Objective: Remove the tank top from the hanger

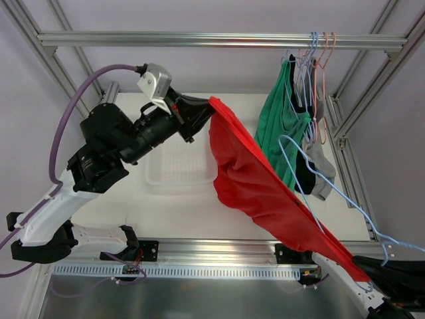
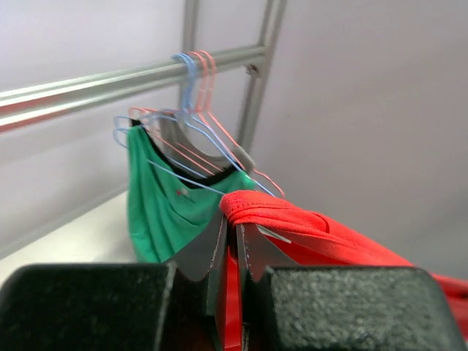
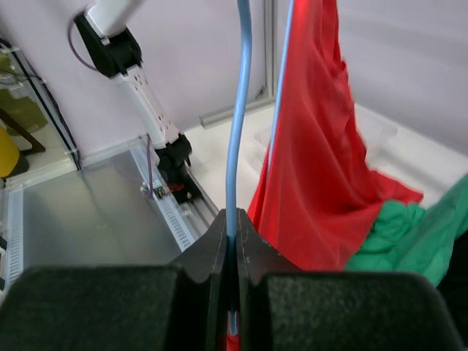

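Note:
The red tank top (image 1: 259,186) stretches diagonally from upper middle down to the lower right, above the table. My left gripper (image 1: 204,111) is shut on its upper edge; in the left wrist view a bunched red band (image 2: 292,216) sits pinched between the jaws of my left gripper (image 2: 235,223). The light-blue hanger (image 1: 332,189) runs along the top's right side, partly hidden inside the fabric. My right gripper (image 3: 234,223) is shut on the hanger's wire (image 3: 240,124), with the red cloth (image 3: 314,168) hanging just beyond it.
A white basket (image 1: 174,169) lies on the table under the left arm. A green top (image 1: 282,126) and dark and grey garments (image 1: 320,169) hang on light-blue and pink hangers (image 1: 324,73) from the top rail (image 1: 199,40). Frame posts (image 1: 372,93) stand at the right.

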`<state>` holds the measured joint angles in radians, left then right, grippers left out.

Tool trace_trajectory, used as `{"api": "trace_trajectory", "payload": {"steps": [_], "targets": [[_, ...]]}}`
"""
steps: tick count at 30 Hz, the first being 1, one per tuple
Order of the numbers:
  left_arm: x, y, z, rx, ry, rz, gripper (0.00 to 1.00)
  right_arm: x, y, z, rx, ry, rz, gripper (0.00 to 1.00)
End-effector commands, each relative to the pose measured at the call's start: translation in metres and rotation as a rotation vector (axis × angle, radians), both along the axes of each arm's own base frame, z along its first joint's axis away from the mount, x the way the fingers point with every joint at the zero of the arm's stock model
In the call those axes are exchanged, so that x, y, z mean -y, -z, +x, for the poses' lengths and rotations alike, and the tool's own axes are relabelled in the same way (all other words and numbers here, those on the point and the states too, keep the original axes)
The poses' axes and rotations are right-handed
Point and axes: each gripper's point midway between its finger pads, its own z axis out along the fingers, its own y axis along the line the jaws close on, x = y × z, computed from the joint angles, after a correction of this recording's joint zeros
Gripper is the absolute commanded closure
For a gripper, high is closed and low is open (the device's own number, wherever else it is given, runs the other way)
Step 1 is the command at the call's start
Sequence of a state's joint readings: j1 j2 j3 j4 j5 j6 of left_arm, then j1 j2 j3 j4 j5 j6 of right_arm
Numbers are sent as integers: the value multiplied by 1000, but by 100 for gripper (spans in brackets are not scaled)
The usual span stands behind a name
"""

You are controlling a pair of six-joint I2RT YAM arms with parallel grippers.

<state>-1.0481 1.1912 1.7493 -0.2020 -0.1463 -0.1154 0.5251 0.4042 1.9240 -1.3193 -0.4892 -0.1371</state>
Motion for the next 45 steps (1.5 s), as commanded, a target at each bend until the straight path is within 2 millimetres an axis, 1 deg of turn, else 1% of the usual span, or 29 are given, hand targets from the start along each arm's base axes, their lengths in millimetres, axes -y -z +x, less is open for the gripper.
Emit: {"api": "trace_trajectory", "payload": {"steps": [1, 2, 4, 5, 6, 7, 8, 9, 10, 11, 12, 13, 15, 16, 17, 19, 21, 24, 27, 29, 30, 31, 33, 34, 36, 37, 40, 42, 45], "targets": [[15, 31, -20, -40, 139, 40, 100, -10, -26, -1, 93, -74, 31, 100], [25, 63, -28, -72, 203, 98, 100, -12, -36, 10, 108, -48, 51, 100], [30, 86, -63, -83, 387, 136, 100, -16, -56, 36, 117, 19, 107, 100], [36, 120, -70, -125, 443, 191, 100, -19, -61, 48, 107, 44, 123, 100], [33, 130, -83, -138, 487, 196, 100, -29, -58, 72, 64, 67, 114, 100], [34, 143, -92, -151, 531, 207, 100, -30, -70, 89, 81, 117, 149, 100], [37, 180, -95, -210, 551, 256, 100, -34, -71, 104, 52, 146, 167, 100], [35, 192, -101, -229, 573, 262, 100, -38, -72, 120, 31, 174, 178, 100], [35, 203, -107, -265, 596, 259, 100, -44, -68, 149, -1, 229, 183, 100], [37, 237, -112, -328, 622, 299, 100, -48, -64, 163, -19, 256, 185, 100], [37, 253, -114, -366, 622, 308, 100, -53, -61, 175, -70, 270, 219, 100], [36, 286, -117, -456, 609, 336, 100, -60, -46, 200, -125, 318, 209, 100], [34, 320, -108, -549, 522, 361, 100, -65, -25, 219, -233, 364, 184, 100], [32, 337, -106, -589, 487, 377, 100, -65, -6, 226, -307, 399, 131, 100], [25, 367, -105, -648, 443, 417, 100, -70, 9, 238, -364, 421, 88, 100], [14, 403, -102, -736, 362, 450, 100, -71, 37, 251, -440, 475, 54, 100], [9, 422, -104, -775, 338, 478, 100, -79, 56, 262, -482, 478, 48, 100], [9, 427, -109, -767, 353, 500, 100, -84, 68, 273, -515, 490, 14, 100], [14, 424, -121, -732, 412, 528, 100, -77, 68, 299, -486, 597, -14, 100], [19, 426, -139, -713, 496, 569, 100, -71, 54, 314, -430, 656, -2, 100], [21, 430, -157, -680, 565, 612, 100, -73, 50, 321, -417, 664, 2, 100], [21, 436, -172, -678, 622, 646, 100, -76, 38, 327, -381, 655, 41, 100], [20, 454, -193, -708, 690, 714, 100, -83, 33, 334, -349, 635, 74, 100], [20, 458, -209, -706, 736, 738, 100, -92, 14, 338, -285, 587, 148, 100], [21, 476, -214, -736, 699, 787, 100, -108, 8, 347, -206, 517, 250, 100], [19, 483, -217, -741, 681, 806, 100, -112, 0, 340, -159, 467, 294, 100], [20, 496, -198, -767, 517, 800, 100, -124, -2, 331, -28, 361, 357, 100], [21, 494, -181, -766, 406, 757, 100, -120, -6, 320, 75, 344, 344, 100], [24, 480, -163, -735, 311, 686, 100, -119, 14, 312, 95, 328, 250, 100]]}}
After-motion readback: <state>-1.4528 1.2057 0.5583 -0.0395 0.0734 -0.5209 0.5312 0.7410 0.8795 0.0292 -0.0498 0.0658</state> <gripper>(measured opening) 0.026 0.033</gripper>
